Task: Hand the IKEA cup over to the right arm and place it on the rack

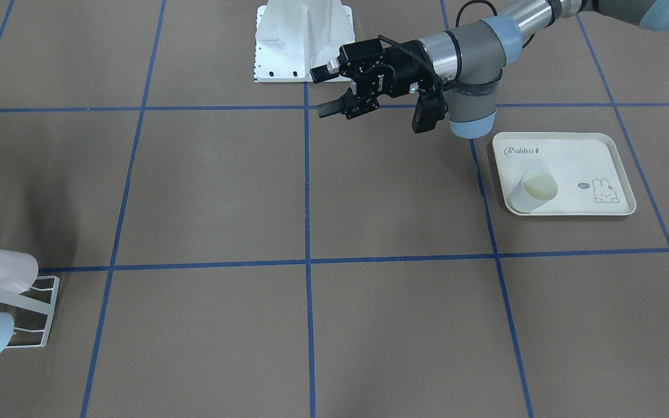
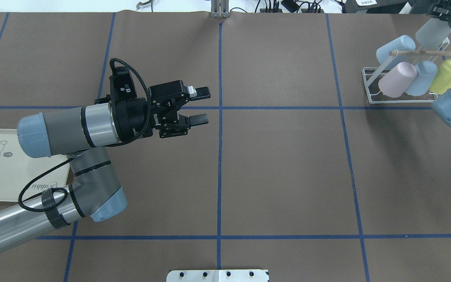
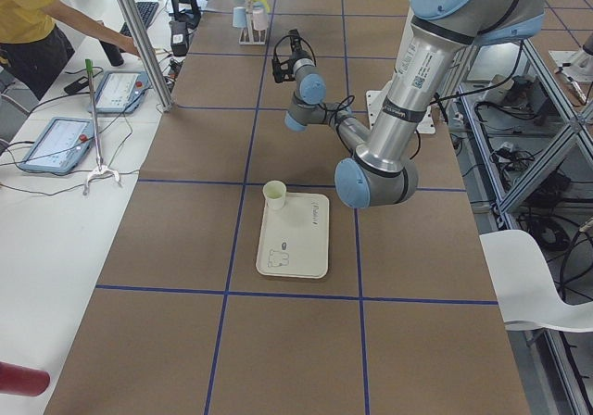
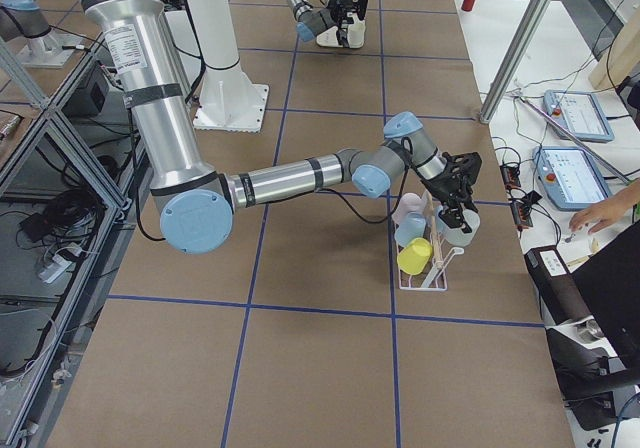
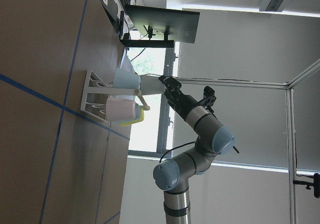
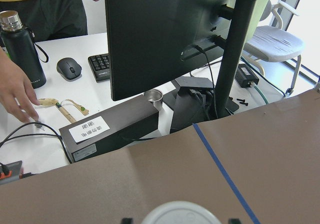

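Observation:
My right gripper (image 2: 439, 21) is shut on a pale grey cup (image 2: 430, 34) and holds it at the far end of the white wire rack (image 2: 370, 84), just above its wooden rod (image 2: 425, 51). The cup's white rim (image 6: 180, 213) shows at the bottom of the right wrist view. In the exterior right view the gripper (image 4: 457, 203) holds the cup (image 4: 458, 230) over the rack (image 4: 432, 273). I cannot tell whether the cup touches a prong. My left gripper (image 2: 206, 105) is open and empty above the middle of the table; it also shows in the front-facing view (image 1: 317, 92).
Pink (image 2: 395, 79), blue (image 2: 421, 78), yellow (image 2: 448, 75) and light blue (image 2: 394, 47) cups hang on the rack. A cream rabbit tray (image 1: 578, 157) at my left holds a cream cup (image 1: 535, 191). An operator's hand (image 4: 600, 213) is at the side desk.

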Available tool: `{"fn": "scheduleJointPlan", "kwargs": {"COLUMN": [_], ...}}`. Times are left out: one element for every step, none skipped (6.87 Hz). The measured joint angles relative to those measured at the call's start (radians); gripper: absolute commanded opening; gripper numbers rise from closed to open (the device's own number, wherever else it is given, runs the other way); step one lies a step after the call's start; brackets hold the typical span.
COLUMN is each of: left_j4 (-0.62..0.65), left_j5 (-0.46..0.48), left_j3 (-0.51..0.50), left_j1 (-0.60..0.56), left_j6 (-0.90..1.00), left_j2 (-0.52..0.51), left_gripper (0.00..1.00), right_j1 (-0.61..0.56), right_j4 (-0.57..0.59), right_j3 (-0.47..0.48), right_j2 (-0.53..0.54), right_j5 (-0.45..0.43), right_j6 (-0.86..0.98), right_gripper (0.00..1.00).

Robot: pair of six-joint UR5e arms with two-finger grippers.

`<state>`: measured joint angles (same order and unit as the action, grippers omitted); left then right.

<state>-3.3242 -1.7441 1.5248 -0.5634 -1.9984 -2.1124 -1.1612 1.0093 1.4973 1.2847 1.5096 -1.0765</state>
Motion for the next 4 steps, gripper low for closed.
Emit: {"fn": "scheduleJointPlan", "kwargs": {"left_j4": [0.000, 0.000, 0.000, 0.000], "left_j5": [0.000, 0.000, 0.000, 0.000], "left_j3": [0.000, 0.000, 0.000, -0.001], "left_j1": [0.000, 0.000, 0.000, 0.001], "left_j6": [0.000, 0.000, 0.000, 0.001], "left_j2": [0.000, 0.000, 0.000, -0.001], "left_gripper": [1.00, 1.00, 1.00, 1.00], "right_j1": [0.001, 0.003, 0.006, 0.011], "right_j4": [0.000, -0.001, -0.001, -0.001], "right_j3": [0.001, 0.001, 0.001, 0.001], "right_j2": [0.000, 0.001, 0.002, 0.002], "right_j5": [0.000, 0.000, 0.001, 0.000], "right_j6": [0.000, 0.000, -0.001, -0.001], "right_gripper": [0.00, 0.00, 0.00, 0.00]}}
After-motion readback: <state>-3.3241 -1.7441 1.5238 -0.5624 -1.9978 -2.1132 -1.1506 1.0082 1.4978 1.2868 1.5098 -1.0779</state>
